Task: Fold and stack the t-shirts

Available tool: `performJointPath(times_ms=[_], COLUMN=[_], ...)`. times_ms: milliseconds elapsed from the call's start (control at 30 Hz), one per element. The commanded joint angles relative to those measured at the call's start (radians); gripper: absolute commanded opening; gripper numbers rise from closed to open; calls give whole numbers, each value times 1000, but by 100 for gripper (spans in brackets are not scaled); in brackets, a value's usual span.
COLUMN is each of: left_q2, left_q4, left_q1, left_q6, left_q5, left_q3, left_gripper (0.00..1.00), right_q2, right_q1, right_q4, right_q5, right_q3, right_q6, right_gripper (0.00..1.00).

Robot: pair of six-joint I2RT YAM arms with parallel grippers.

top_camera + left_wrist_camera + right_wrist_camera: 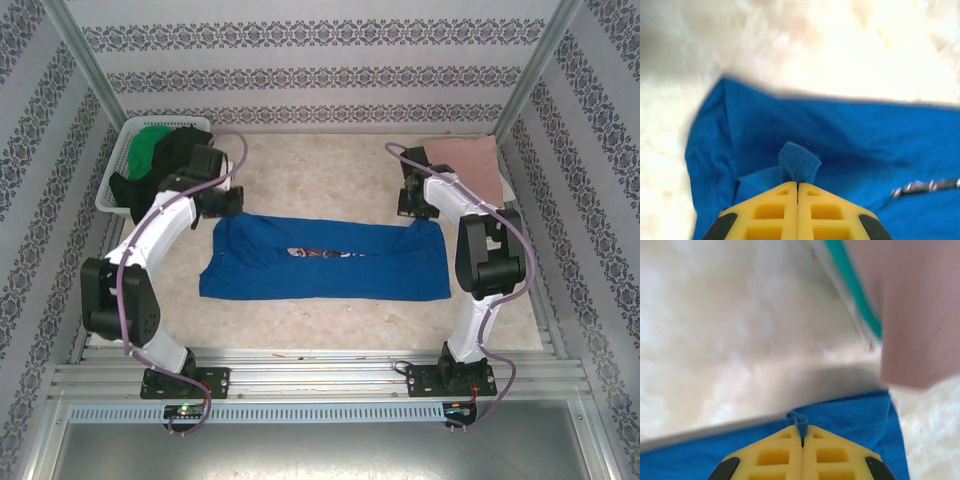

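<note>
A royal-blue t-shirt (325, 265) lies spread across the middle of the table, partly folded, a strip of its print showing along the fold. My left gripper (798, 184) is shut on a pinch of the blue cloth (798, 162) at the shirt's far left corner (228, 222). My right gripper (802, 427) is shut on the shirt's far edge (797, 419) near its far right corner (425, 228). A salmon-pink t-shirt (468, 162) lies folded at the far right. Green (148, 148) and black (180, 150) t-shirts sit in the basket.
A white slatted basket (112, 180) stands at the far left, close behind my left arm. Metal frame posts and patterned walls close in the table on three sides. A railed edge (320, 375) runs along the near side.
</note>
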Motion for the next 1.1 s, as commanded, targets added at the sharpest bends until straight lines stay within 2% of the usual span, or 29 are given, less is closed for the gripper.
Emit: performJointPath(times_ms=[0,100,167,400,533,700,933,1067], left_q2=[66,130,134,-13,-48,-44,-84,-67], left_q4=[-39,-110,-143,-164,-215,-274,-225,-186], left_q1=[17,25,27,27,27,21,17,17], left_q6=[54,71,79,98,95,94,74,73], left_q5=[-22,-28,-37,-24,-12,2,25,25], left_q3=[180,296,314,108,92,104,-15,-17], left_gripper=[0,0,0,0,0,0,0,0], right_q2=[-45,-38,-59,-183,-239,-252,-288,-280], right_q1=[-17,-48,-61,-106,-152,-157,-155,-153], right_q4=[22,24,47,148,232,257,261,260], right_q5=[34,27,7,-80,-138,-166,-186,-208], right_q3=[99,112,75,-199,-338,-410,-456,-392], right_q6=[-19,-19,-22,-36,-15,4,28,51], right_gripper=[0,0,0,0,0,0,2,2])
